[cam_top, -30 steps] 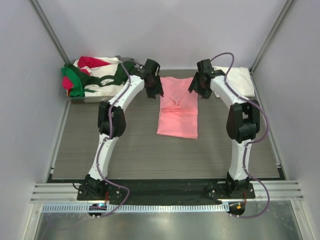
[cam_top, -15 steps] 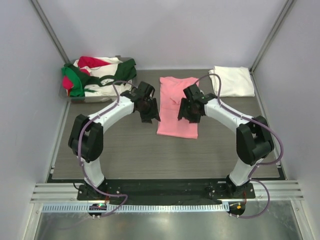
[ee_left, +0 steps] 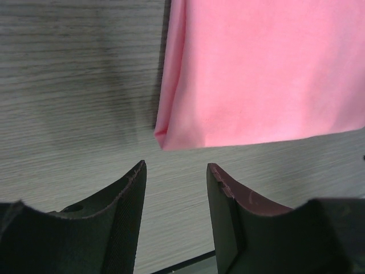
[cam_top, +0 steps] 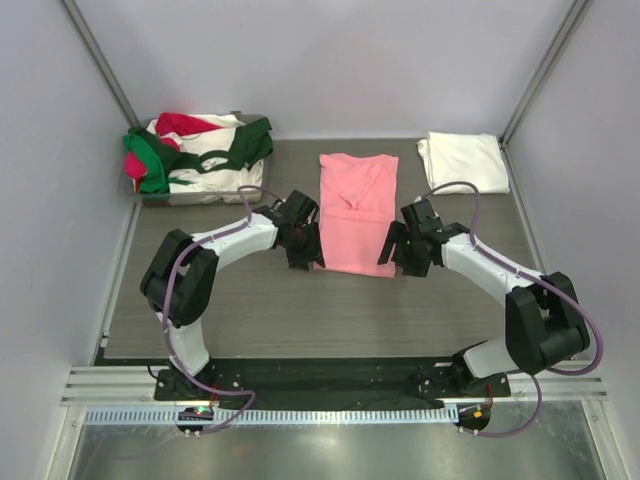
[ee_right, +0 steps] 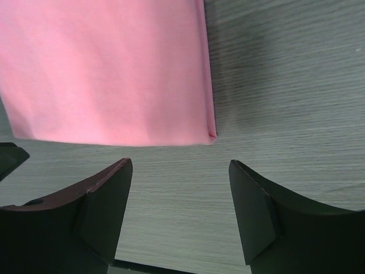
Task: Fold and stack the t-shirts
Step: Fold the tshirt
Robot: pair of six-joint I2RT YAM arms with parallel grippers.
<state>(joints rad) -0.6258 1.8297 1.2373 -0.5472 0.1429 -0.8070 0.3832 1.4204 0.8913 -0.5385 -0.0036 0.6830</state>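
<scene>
A salmon-pink t-shirt (cam_top: 355, 210) lies flat on the table, folded into a long strip. My left gripper (cam_top: 303, 253) hovers at its near left corner (ee_left: 162, 134), open and empty. Open and empty too, my right gripper (cam_top: 392, 258) is at the near right corner (ee_right: 210, 136). In both wrist views the pink hem lies just beyond the fingertips, not touched. A folded white t-shirt (cam_top: 464, 162) rests at the back right. Dark green, red and white t-shirts (cam_top: 195, 150) are heaped in a tray at the back left.
The shallow clear tray (cam_top: 150, 196) under the heap stands in the back left corner. Grey walls close in the wood-grain table (cam_top: 250, 310) on three sides. A metal rail (cam_top: 320, 383) runs along the near edge by the arm bases.
Both grippers have come from the shirt's far end toward me along its sides to the near corners. The pink shirt now lies flat and smoother.
</scene>
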